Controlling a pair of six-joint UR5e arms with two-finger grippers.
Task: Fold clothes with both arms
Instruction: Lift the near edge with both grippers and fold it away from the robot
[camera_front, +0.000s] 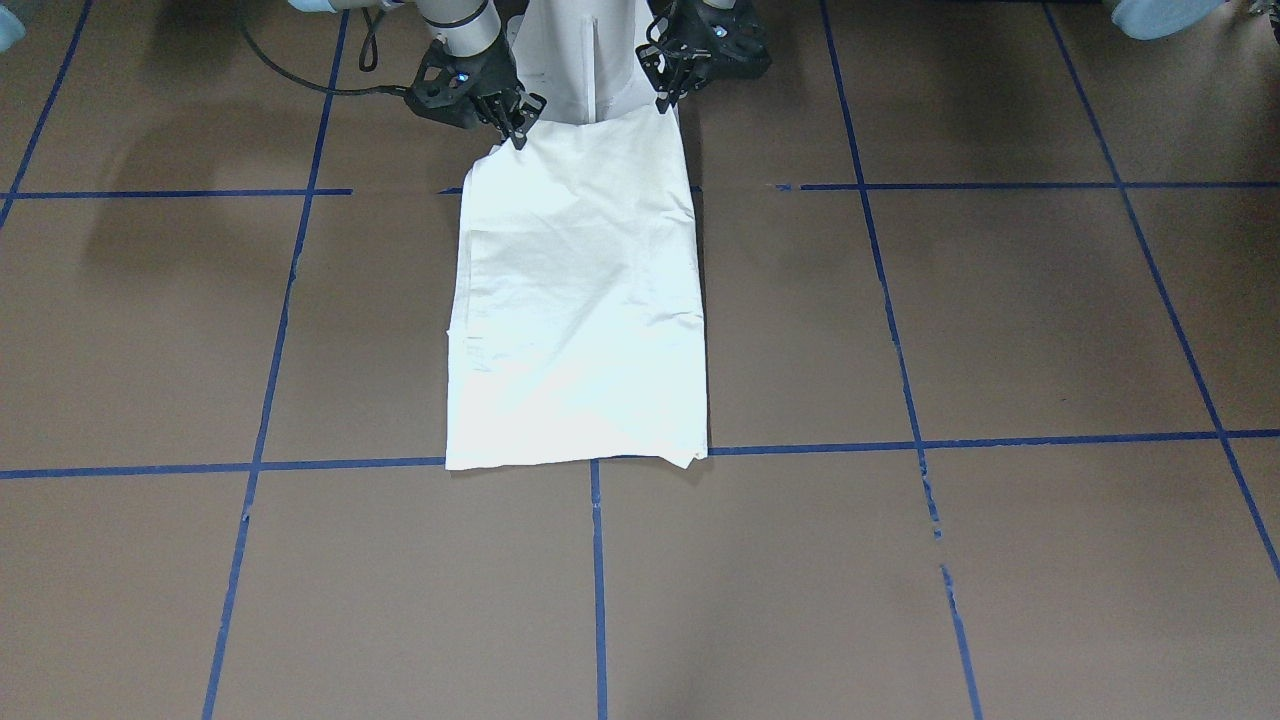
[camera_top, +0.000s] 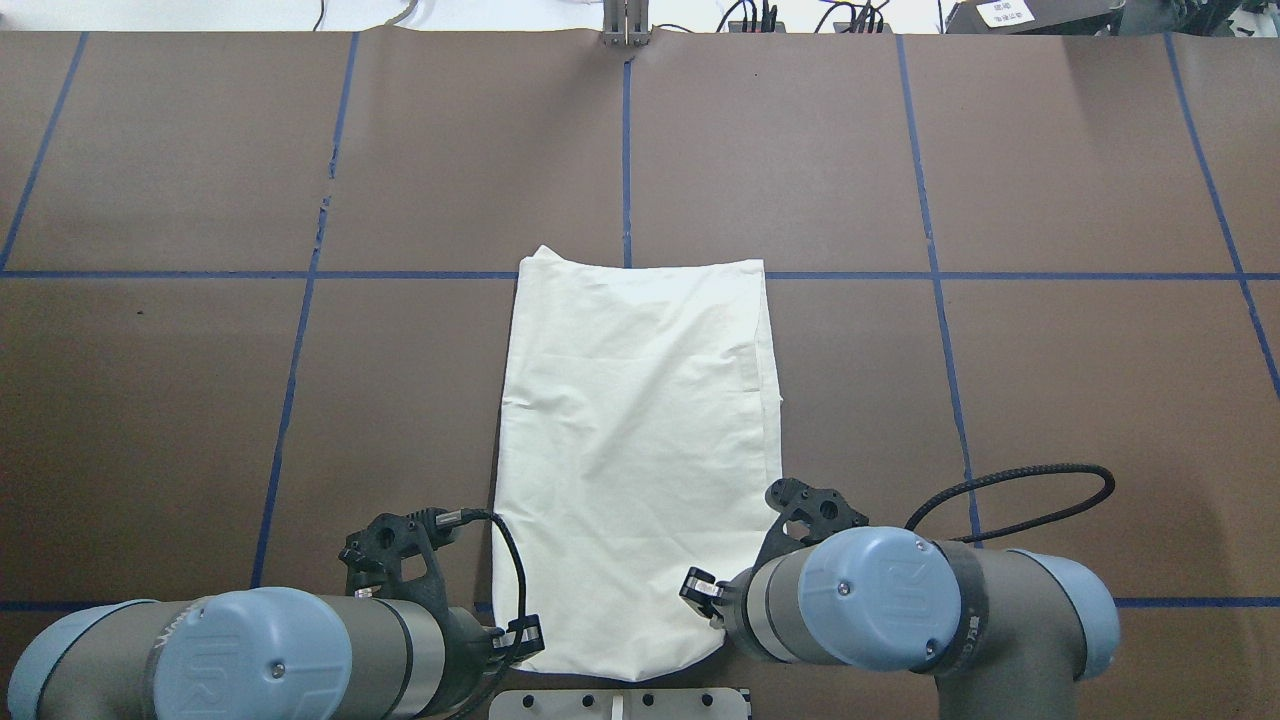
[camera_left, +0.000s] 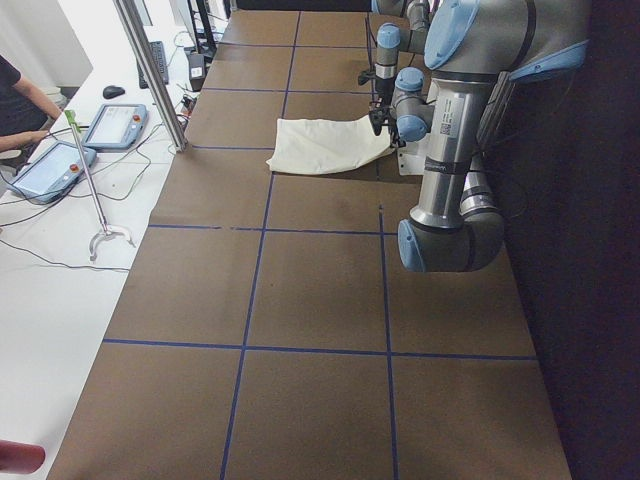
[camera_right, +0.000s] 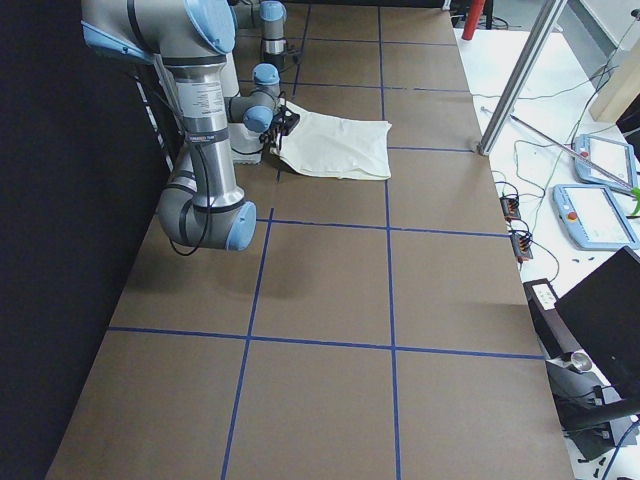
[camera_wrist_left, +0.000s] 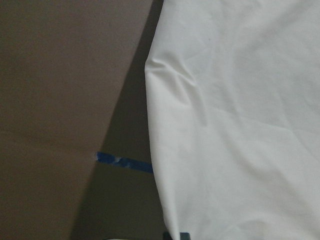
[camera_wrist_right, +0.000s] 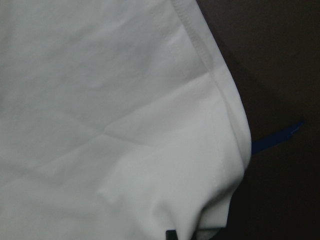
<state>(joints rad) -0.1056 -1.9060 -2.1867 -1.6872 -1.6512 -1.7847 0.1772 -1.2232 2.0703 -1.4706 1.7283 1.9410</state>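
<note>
Overhead from behind, front opposite, wrists close (sharing shirt (camera_top: 640, 430))

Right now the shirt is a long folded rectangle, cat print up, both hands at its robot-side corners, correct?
Wrong on the print: the overhead view shows the shirt plain side up, no cat. It is a long folded rectangle, left hand and right hand at its robot-side corners.

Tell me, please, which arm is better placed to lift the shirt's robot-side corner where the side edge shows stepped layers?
The right arm: its jaws sit at that corner of the shirt. The left arm has its jaws at the other robot-side corner, across the shirt's width.
</note>
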